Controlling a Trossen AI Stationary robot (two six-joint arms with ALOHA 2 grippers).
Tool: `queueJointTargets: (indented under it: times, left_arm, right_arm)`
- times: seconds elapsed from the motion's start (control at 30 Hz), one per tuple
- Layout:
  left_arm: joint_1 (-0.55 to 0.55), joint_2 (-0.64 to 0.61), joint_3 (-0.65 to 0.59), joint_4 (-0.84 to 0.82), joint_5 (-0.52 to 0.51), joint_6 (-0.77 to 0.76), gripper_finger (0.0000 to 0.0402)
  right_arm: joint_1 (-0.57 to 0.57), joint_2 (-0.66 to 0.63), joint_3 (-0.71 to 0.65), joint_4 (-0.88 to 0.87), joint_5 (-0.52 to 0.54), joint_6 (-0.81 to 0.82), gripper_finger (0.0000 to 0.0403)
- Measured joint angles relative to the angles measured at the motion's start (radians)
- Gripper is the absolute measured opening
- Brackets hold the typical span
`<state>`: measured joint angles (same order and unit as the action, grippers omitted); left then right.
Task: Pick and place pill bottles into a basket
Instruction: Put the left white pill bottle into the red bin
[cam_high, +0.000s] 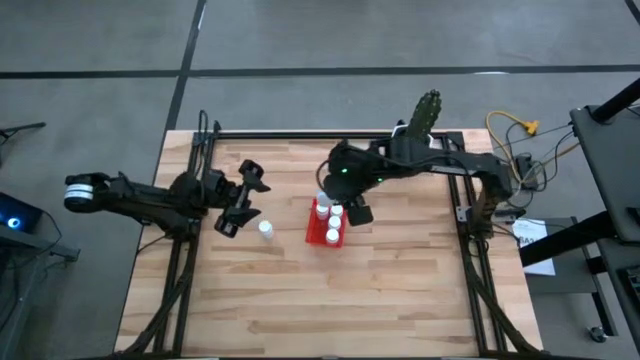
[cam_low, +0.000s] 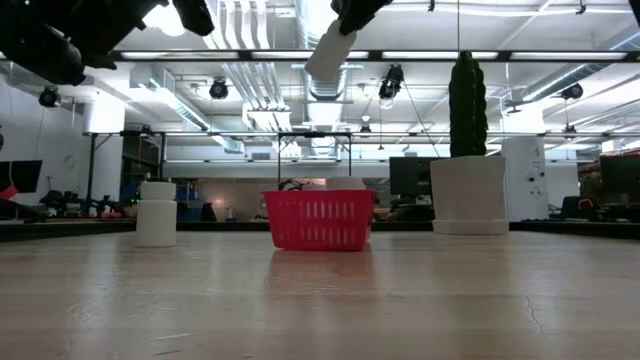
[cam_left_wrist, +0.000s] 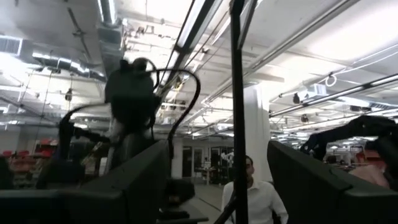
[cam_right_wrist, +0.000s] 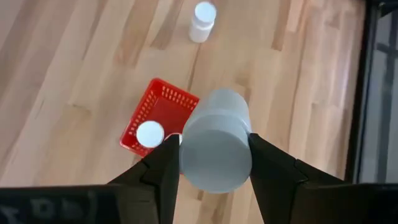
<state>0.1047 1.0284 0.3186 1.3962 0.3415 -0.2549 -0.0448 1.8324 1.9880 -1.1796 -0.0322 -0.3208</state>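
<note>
Your right gripper (cam_right_wrist: 214, 155) is clamped on a small white cylindrical pill bottle (cam_right_wrist: 216, 142), held above the red slotted plastic basket (cam_right_wrist: 163, 107) so it can drop in. One bottle (cam_high: 265, 229) waits beside the raised left gripper (cam_high: 240, 205), whose fingers are spread and empty.

High view overhead, low view at tabletop; both share the basket (cam_high: 325, 225).

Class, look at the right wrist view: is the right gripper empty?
No. The right gripper is shut on a white pill bottle, held above the red basket.
</note>
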Motion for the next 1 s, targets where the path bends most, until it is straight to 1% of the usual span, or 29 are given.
queueJointTargets:
  times: [0.07,0.17,0.23,0.47,0.67,1.0]
  left_arm:
    - [0.000,-0.025,-0.009,0.000,0.016,-0.003,0.0255]
    - [-0.001,-0.055,-0.022,0.002,0.028,-0.024,0.0255]
    - [-0.001,-0.075,-0.033,-0.001,0.036,-0.026,0.0255]
    - [-0.004,-0.135,-0.051,0.002,0.052,-0.028,0.0255]
    - [-0.005,-0.141,-0.055,0.000,0.070,-0.030,0.0255]
    - [-0.006,-0.141,-0.055,0.004,0.071,-0.030,0.0255]
  right_arm:
    - [0.000,0.032,0.017,0.001,-0.008,-0.008,0.0147]
    - [-0.003,0.065,0.022,-0.004,-0.064,-0.036,0.0147]
    - [-0.004,0.081,0.021,-0.003,-0.081,-0.046,0.0147]
    - [-0.006,0.149,0.019,-0.001,-0.081,-0.072,0.0147]
    - [-0.017,0.196,0.015,0.007,-0.076,-0.083,0.0147]
    - [-0.031,0.201,-0.013,0.027,-0.081,-0.085,0.0147]
